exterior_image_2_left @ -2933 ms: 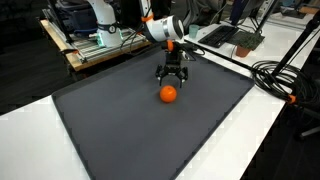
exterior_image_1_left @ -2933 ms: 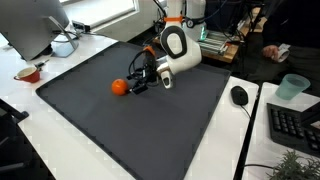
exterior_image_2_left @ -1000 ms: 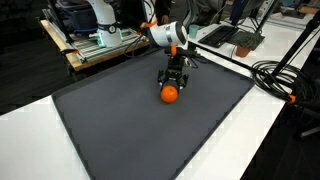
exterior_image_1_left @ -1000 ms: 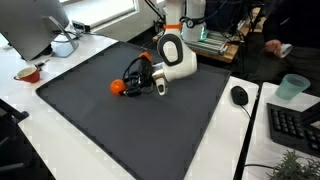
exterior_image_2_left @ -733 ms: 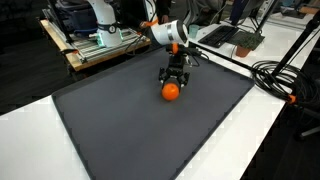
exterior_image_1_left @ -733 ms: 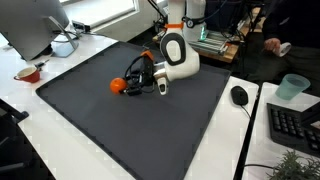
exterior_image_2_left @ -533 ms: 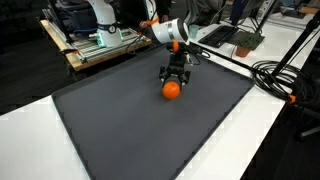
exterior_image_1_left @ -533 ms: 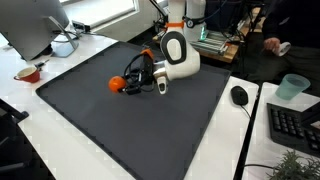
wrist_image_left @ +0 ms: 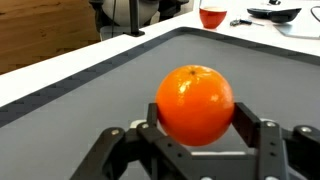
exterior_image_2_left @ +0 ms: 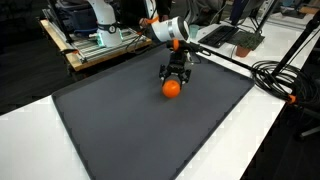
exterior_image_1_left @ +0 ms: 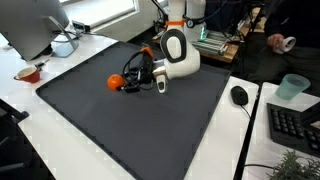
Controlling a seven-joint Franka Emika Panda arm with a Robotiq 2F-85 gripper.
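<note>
orange (wrist_image_left: 195,103) | clamped in gripper (exterior_image_2_left: 172,85), btwn 2 fingers | over blk mat (exterior_image_2_left: 130,135)

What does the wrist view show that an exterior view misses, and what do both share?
Only the wrist view shows the black finger pads pressed on both sides of the round orange fruit. Only the exterior view shows a black computer mouse and a teal plastic cup. Both show the gripper, the fruit, the dark grey mat and a small red mug.
</note>
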